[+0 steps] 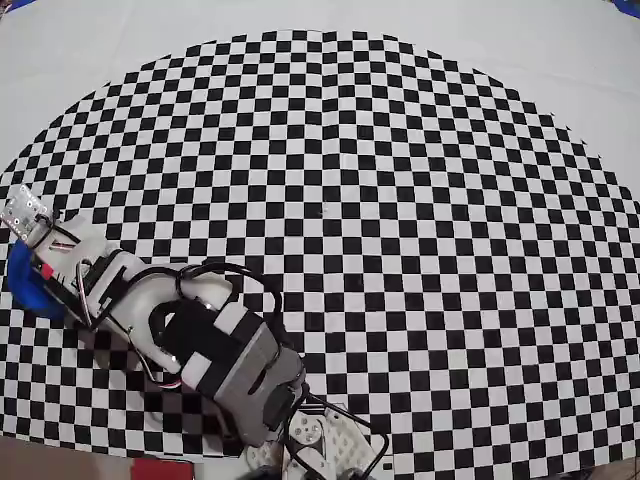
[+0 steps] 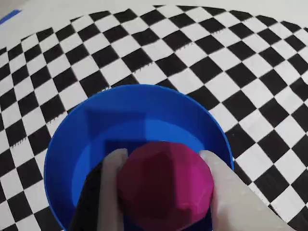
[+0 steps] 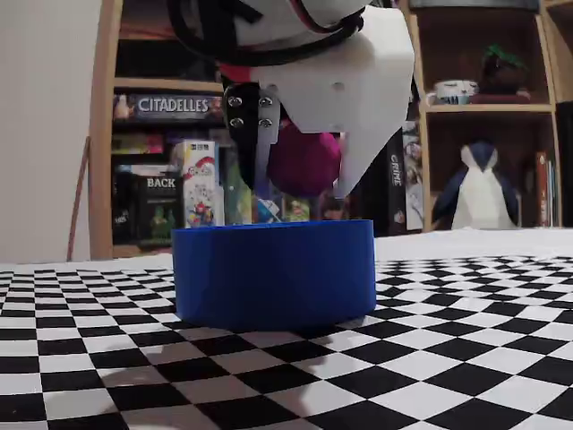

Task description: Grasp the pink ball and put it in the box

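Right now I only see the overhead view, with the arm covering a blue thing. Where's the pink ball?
Observer: The jaws hold the pink ball between them, shown in the wrist view.
Child: Is it inside the blue cup yet?
Observer: No. In the fixed view the ball hangs just above the blue cup's rim.
Child: Is it over the middle?
Observer: The wrist view shows it over the cup's opening, near its lower edge.

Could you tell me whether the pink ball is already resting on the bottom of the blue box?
No, in the fixed view the pink ball is held in the gripper, above the rim of the box.
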{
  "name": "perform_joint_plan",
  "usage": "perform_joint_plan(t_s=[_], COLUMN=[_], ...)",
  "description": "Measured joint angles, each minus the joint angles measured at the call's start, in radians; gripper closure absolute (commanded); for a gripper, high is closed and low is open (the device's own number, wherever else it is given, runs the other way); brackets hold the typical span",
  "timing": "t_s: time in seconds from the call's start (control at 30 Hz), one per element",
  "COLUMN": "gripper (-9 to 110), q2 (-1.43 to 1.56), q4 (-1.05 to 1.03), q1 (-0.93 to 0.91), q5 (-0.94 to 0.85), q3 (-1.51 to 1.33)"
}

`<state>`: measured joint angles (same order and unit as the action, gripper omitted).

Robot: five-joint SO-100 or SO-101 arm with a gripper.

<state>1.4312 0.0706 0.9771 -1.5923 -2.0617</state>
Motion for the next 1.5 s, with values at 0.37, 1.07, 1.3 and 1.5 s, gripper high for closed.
perform_joint_plan(t_s=[0.37, 1.07, 1.3, 1.5], gripper=[100, 69, 73, 90], q2=[0.0, 0.014, 0.146, 0.299], q4=[0.0, 0.018, 0.031, 0.031], q1=[0.0, 0.0, -0.058, -0.186], q5=[0.0, 0.097, 0.339, 0.701], q3=[0.002, 0.003, 0.002, -0.021])
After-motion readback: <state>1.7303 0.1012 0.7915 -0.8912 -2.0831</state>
